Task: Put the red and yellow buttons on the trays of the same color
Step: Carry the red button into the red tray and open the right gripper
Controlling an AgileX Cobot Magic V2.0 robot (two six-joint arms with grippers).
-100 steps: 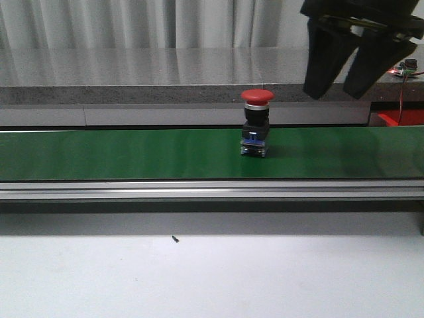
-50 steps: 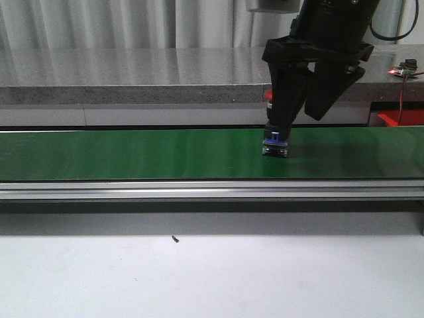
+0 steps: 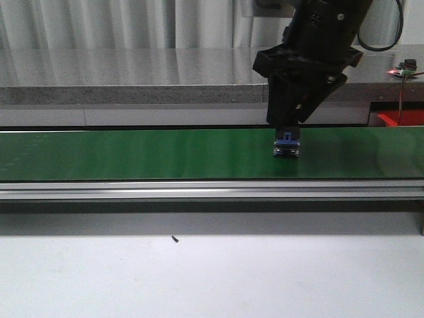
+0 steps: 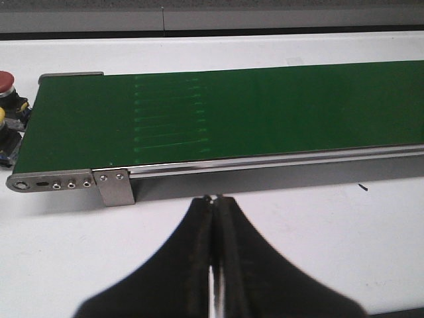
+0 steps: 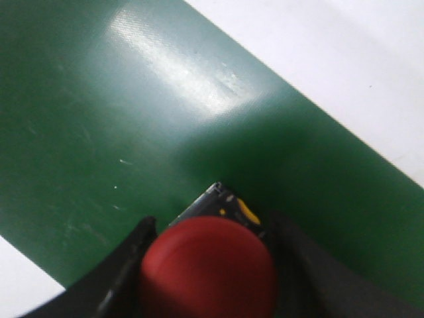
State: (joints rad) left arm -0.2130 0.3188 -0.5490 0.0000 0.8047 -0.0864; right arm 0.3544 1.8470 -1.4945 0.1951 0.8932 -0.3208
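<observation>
A red button (image 5: 209, 268) with a black body and blue base (image 3: 286, 145) stands upright on the green conveyor belt (image 3: 132, 154). My right gripper (image 3: 286, 127) has come down over it, and its two black fingers (image 5: 126, 265) press against either side of the red cap. In the front view the cap is hidden behind the fingers and only the base shows. My left gripper (image 4: 213, 199) is shut with nothing in it, above the white table in front of the belt's end. No yellow tray is in view.
Two more buttons, one red-capped (image 4: 5, 81) and one with yellow (image 4: 2, 116), sit beyond the belt's end. The belt's metal rail (image 3: 199, 191) runs along the front. A red shape (image 3: 397, 118) lies at the far right behind the belt; I cannot tell what it is.
The red button has ridden rightward on the belt. My right gripper came down from the upper right, straddled it, then narrowed its fingers onto the cap.
</observation>
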